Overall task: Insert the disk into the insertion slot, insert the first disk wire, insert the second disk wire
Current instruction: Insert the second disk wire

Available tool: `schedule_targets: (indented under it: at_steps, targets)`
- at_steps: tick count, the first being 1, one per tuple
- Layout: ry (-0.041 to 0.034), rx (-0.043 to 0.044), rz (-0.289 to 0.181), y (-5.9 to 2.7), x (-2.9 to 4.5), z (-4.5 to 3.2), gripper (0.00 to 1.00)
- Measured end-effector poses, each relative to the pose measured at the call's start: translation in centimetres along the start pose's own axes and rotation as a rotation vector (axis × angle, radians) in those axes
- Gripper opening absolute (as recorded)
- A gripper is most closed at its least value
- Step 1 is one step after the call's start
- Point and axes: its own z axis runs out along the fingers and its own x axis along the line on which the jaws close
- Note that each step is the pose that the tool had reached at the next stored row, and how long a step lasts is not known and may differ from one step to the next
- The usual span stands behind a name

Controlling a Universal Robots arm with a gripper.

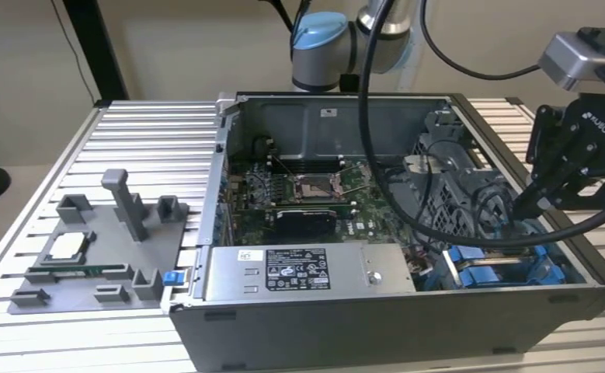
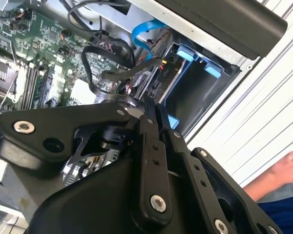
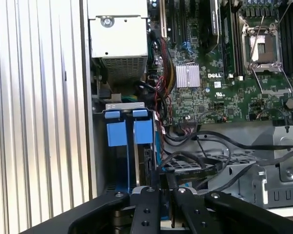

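Observation:
The open computer case point(image 1: 385, 326) lies on the slatted table. At the exterior view's right, my black gripper point(image 1: 525, 208) points down into the case over the insertion slot point(image 1: 494, 264) with its blue rails. In the first wrist view, the disk's blue carrier point(image 3: 143, 130) sits in the insertion slot point(image 3: 112, 165), beside a second blue tab point(image 3: 117, 132). My gripper point(image 3: 167, 195) is shut on the end of a black disk wire point(image 3: 190, 158) just by the disk's edge. The second wrist view shows the gripper point(image 2: 154, 109) beside the grey-blue bay point(image 2: 200, 97).
The grey labelled power-supply box point(image 1: 281, 272) fills the case's near side, and the motherboard point(image 1: 302, 194) lies behind it. Thick black cables point(image 1: 406, 210) hang across the case. A grey fixture point(image 1: 95, 249) stands at the exterior view's left. A person's hand point(image 2: 288, 168) rests beside the table.

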Motion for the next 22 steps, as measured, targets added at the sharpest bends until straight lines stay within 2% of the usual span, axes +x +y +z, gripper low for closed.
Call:
schedule_targets:
  at_steps: [2, 6, 15, 22]
  targets:
    - [0.0000, 0.0040, 0.000, 0.20, 0.07, 0.21, 0.00]
    - [-0.0016, 0.0199, -0.002, 0.73, 0.17, 0.83, 0.00]
    - [-0.0058, 0.0709, -0.007, 1.79, 0.38, 2.12, 0.00]
    - [-0.0076, 0.0920, -0.009, 1.81, 0.48, 3.15, 0.00]
